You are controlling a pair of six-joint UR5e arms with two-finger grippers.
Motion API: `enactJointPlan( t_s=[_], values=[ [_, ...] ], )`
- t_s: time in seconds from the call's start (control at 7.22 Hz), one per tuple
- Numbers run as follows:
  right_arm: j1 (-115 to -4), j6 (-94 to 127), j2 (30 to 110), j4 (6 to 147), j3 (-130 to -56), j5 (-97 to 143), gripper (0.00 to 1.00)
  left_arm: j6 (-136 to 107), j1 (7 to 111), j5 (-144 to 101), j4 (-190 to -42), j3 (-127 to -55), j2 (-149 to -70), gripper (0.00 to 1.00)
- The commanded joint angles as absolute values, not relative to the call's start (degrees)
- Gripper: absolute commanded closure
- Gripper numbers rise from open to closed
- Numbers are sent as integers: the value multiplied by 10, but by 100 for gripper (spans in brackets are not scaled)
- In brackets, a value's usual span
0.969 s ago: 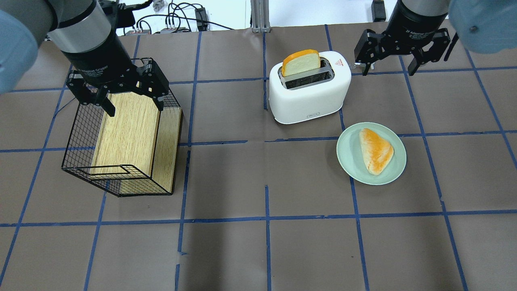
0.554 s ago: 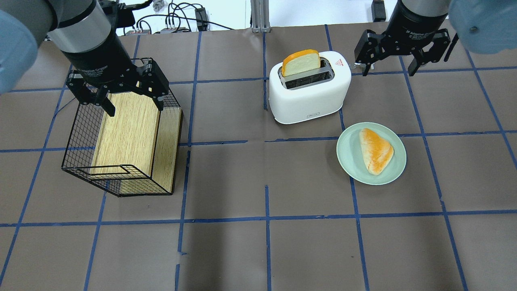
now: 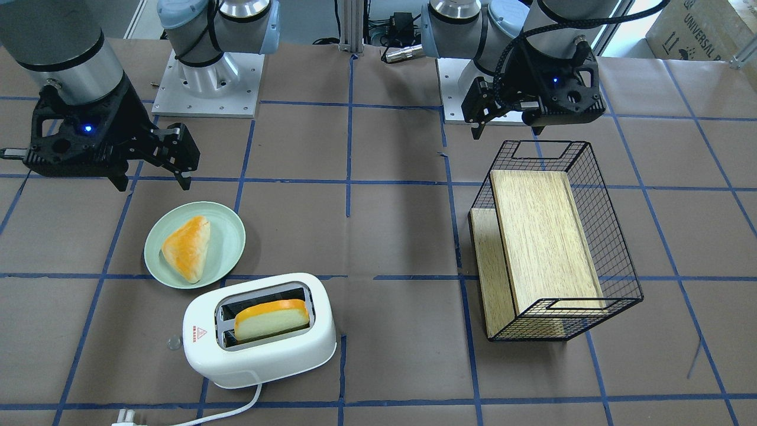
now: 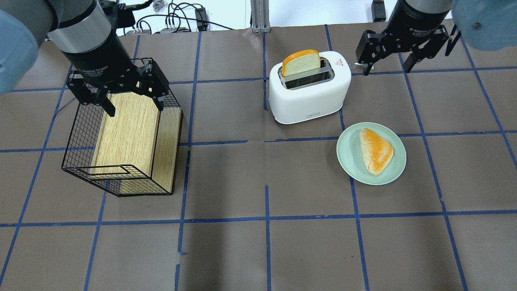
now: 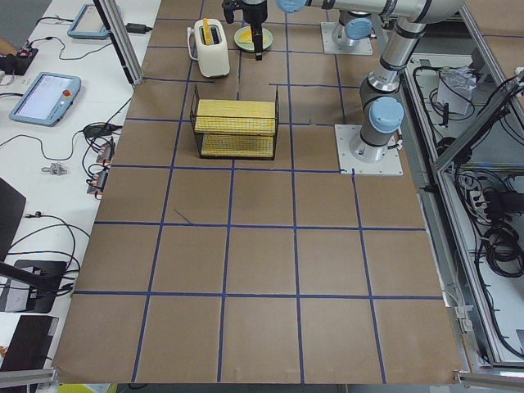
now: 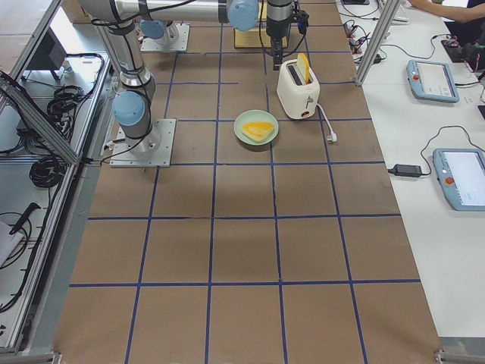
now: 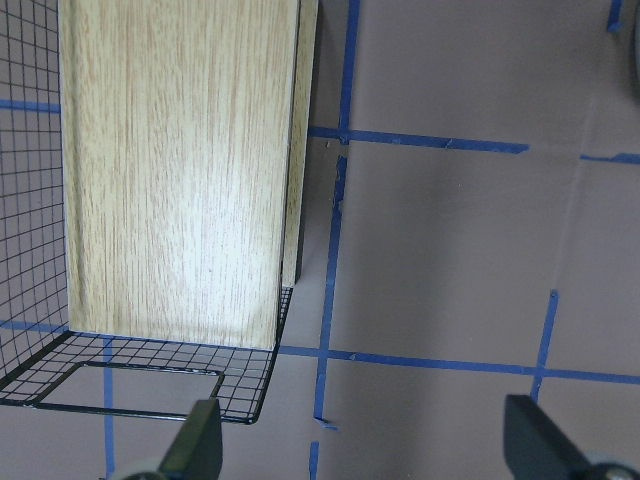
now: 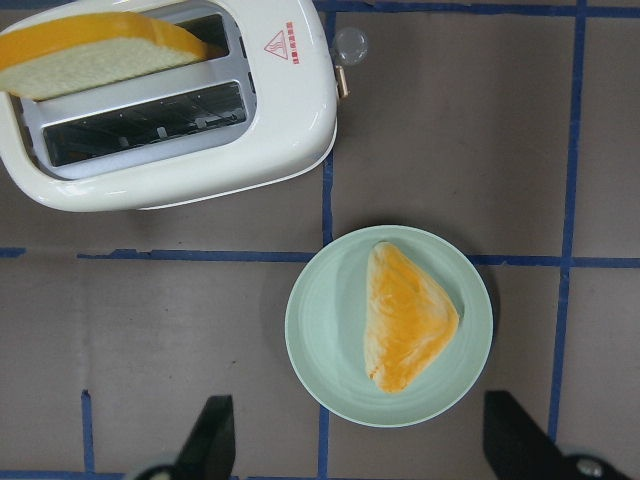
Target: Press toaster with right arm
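The white toaster (image 4: 311, 97) stands at the far middle of the table with a bread slice (image 4: 301, 61) upright in one slot. It also shows in the front view (image 3: 260, 355) and the right wrist view (image 8: 170, 150). Its clear lever knob (image 8: 350, 42) sticks out from the end with the red triangle sticker, and it is up. My right gripper (image 4: 385, 69) is open and empty, hovering just right of that end and above the table. In the front view the right gripper (image 3: 154, 182) sits behind the plate. My left gripper (image 4: 135, 110) is open and empty over the basket.
A green plate (image 4: 347, 157) with a triangular bread piece (image 4: 376, 150) lies near the toaster's right front. A black wire basket (image 4: 80, 133) holding a wooden board (image 4: 127, 133) stands upright at the left. The toaster's white cord (image 3: 225, 411) ends in a plug on the table behind it.
My right gripper has shifted slightly toward the far edge of the table and turned a little, still open. The left arm, toaster and bread have not moved.
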State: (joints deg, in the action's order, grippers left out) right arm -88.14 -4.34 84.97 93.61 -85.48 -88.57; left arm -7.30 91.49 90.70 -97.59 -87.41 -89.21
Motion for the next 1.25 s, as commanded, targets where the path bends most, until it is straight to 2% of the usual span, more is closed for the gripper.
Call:
enactJointPlan(
  t_s=[0.0, 0.42, 1.11],
  values=[
    [-878, -100, 848, 949, -851, -822, 98, -73, 915, 907, -976, -875, -892, 0],
    [-807, -162, 827, 966, -850, -728, 98, -73, 915, 907, -976, -875, -892, 0],
    [-800, -187, 775, 1007, -844, -681, 98, -73, 915, 907, -976, -875, -892, 0]
  ],
)
